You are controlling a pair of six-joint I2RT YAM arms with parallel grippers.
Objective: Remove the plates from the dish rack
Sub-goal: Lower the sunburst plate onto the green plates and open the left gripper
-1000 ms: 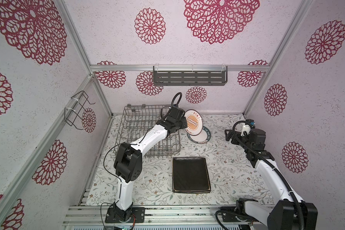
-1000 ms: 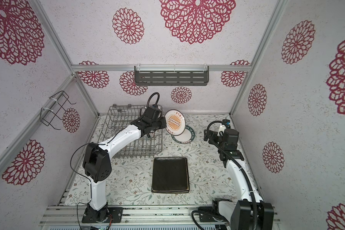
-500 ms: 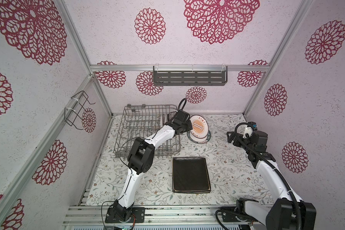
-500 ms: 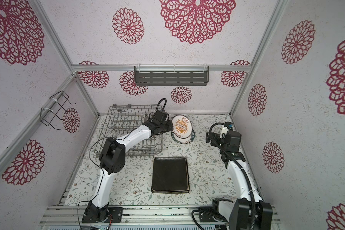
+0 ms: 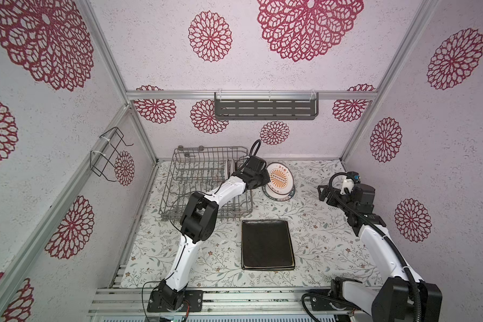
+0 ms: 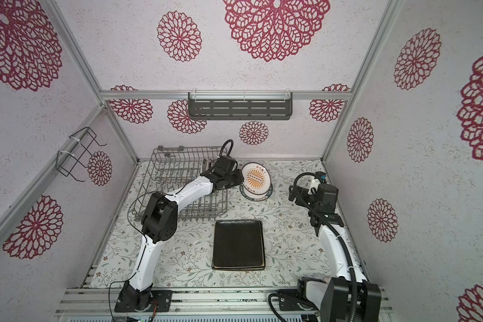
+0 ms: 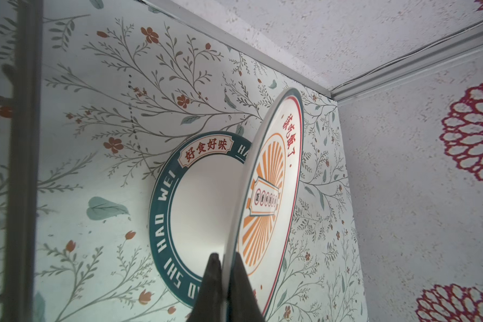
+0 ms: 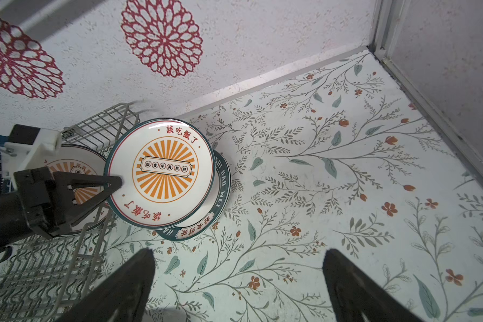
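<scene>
Plate (image 8: 165, 170) shows orange sunburst centre, teal rim.

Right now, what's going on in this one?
The left fingers pinch a sunburst plate by its rim, tilted above a teal-rimmed plate lying flat on the table beside the dish rack. At least one more round plate stands in the rack. A dark rectangular plate lies nearer the front. The right fingers are open, off to the side, holding nothing.
</scene>
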